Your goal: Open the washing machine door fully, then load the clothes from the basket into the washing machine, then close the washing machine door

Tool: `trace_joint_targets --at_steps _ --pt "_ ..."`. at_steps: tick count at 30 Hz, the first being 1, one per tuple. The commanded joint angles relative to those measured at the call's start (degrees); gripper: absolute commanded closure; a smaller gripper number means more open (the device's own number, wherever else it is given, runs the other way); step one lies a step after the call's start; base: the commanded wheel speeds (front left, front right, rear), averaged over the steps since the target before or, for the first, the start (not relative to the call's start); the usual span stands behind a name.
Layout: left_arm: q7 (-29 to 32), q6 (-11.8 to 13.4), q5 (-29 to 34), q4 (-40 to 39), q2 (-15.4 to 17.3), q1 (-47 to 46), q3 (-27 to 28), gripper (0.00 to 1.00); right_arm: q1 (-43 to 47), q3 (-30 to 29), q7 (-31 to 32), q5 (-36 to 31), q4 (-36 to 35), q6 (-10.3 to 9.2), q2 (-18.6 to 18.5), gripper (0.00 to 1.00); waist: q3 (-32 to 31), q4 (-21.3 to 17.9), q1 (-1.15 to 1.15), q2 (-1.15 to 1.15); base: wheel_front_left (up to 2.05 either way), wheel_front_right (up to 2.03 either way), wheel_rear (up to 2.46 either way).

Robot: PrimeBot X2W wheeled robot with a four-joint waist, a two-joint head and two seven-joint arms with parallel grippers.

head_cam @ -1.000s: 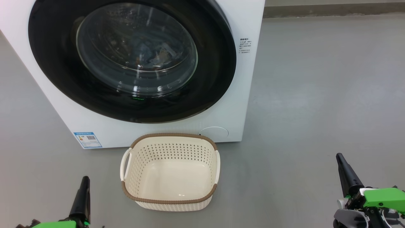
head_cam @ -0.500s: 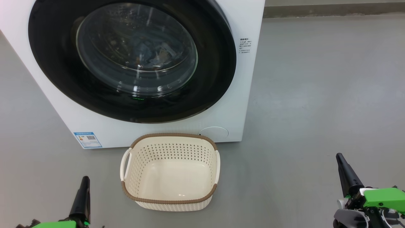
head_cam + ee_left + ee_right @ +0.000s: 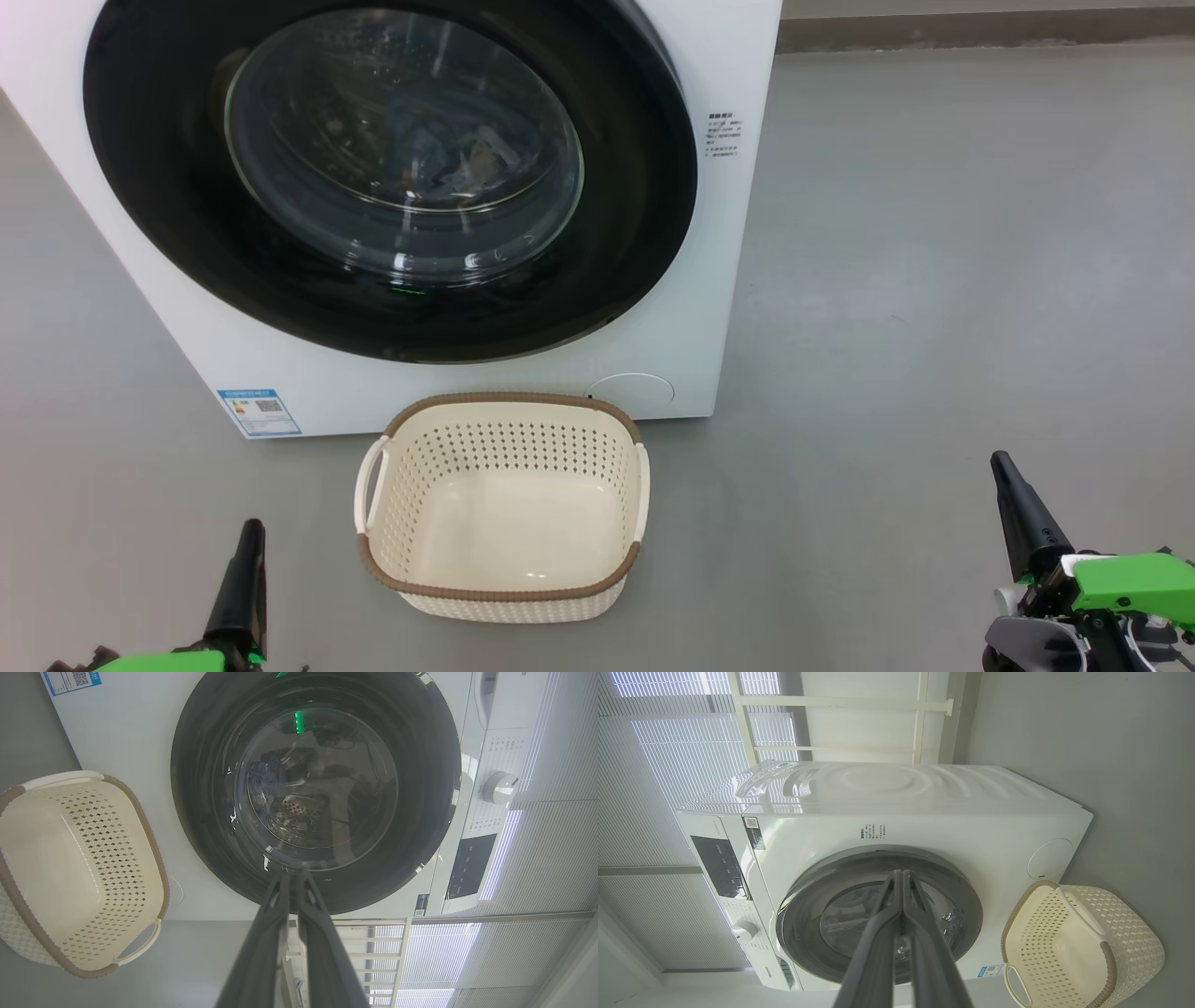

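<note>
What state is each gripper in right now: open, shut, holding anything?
Left gripper: shut, holding nothing.
Right gripper: shut, holding nothing.

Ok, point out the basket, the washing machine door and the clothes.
basket (image 3: 509, 443): head view, perforated back wall.
washing machine door (image 3: 639, 187): head view, black ring right of the glass.
clothes (image 3: 439, 154): head view, blue fabric behind the glass.

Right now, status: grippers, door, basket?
Shut and empty: left gripper, right gripper. The washing machine door closed, clothes visible inside. The basket empty, on floor before it.
</note>
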Motion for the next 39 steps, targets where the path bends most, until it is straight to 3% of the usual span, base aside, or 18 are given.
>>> trace_joint_targets --at_steps 1,39 --pt "0.39 -0.14 -0.48 -1.53 0.49 -2.46 1.91 1.00 -2.84 1.13 0.26 -0.03 -1.40 0.10 -0.56 1.00 0.00 0.00 0.00 0.00 0.00 0.00 0.00" --pt "0.37 -0.14 -0.50 -1.53 0.49 -2.46 1.88 1.00 -2.85 1.01 0.36 -0.13 -1.39 0.10 -0.48 1.00 0.00 0.00 0.00 0.00 0.00 0.00 0.00"
